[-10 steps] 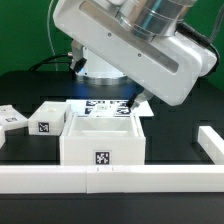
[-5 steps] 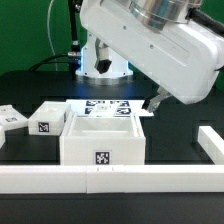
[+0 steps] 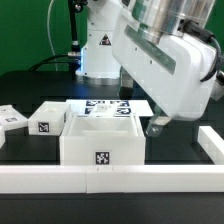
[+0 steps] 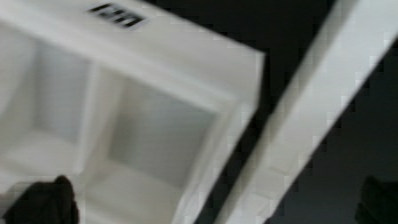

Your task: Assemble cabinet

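Note:
The cabinet (image 3: 100, 142) is a large white open box with a tag on its front, standing mid-table. In the wrist view its inner compartments (image 4: 125, 120) and a tag (image 4: 118, 14) show from above. My gripper (image 3: 155, 126) hangs just off the cabinet's right wall as the exterior view shows it. In the wrist view the gripper (image 4: 214, 212) is open and holds nothing. One dark fingertip (image 4: 45, 200) shows over the cabinet's inside. The other finger is at the frame edge and hard to make out.
Two small tagged white blocks (image 3: 45, 118) (image 3: 10, 117) lie at the exterior view's left. The marker board (image 3: 105, 105) lies behind the cabinet. A long white rail (image 3: 110, 180) runs along the front and turns up at the right (image 3: 210, 145); it also shows in the wrist view (image 4: 329, 110).
The arm has swung toward the exterior view's right and come lower, from behind the cabinet to its right wall. The cabinet and blocks have not moved.

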Motion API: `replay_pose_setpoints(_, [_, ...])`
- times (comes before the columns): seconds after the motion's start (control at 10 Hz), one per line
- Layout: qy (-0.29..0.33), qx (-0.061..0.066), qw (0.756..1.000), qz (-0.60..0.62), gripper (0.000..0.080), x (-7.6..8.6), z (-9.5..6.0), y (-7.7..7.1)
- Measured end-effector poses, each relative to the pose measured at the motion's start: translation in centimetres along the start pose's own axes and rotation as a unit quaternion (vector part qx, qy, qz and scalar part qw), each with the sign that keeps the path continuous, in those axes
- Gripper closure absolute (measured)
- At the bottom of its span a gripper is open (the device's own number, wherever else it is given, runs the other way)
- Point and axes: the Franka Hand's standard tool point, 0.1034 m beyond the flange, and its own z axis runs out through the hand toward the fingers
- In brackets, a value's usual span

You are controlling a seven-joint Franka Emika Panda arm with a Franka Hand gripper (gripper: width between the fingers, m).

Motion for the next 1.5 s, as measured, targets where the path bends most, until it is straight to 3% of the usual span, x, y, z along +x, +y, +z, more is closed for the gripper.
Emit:
replay_pose_setpoints(0.1, [-0.001,-0.003,1.0,0.013,0.0003,-0.6,-0.5,0.0])
replay_pose_setpoints(0.2, [-0.003,-0.033,0.999,0.011,0.0003,-1.5,-1.4,0.5])
replay_pose_setpoints(0.3, [-0.009,-0.022,1.0,0.018,0.0003,-1.8,-1.3,-0.1])
replay_pose_setpoints(0.4, [-0.009,-0.022,1.0,0.012,0.0003,-1.7,-1.1,-0.1])
replay_pose_setpoints(0.5, [-0.014,0.007,1.0,0.008,0.0003,-1.4,-0.8,-0.9])
replay_pose_setpoints(0.6, [-0.017,0.046,0.999,0.017,0.0003,-0.2,0.7,-1.3])
replay_pose_setpoints(0.9, [-0.005,0.045,0.999,-0.002,0.0003,0.7,4.4,-1.1])
replay_pose_setpoints(1.0, [-0.007,0.042,0.999,-0.006,0.0003,1.2,4.9,-0.8])
replay_pose_setpoints(1.4, [-0.017,0.043,0.999,0.003,0.0003,0.8,5.8,-0.7])
replay_pose_setpoints(1.5, [-0.018,0.043,0.999,0.0,0.0117,0.7,5.8,-0.7])
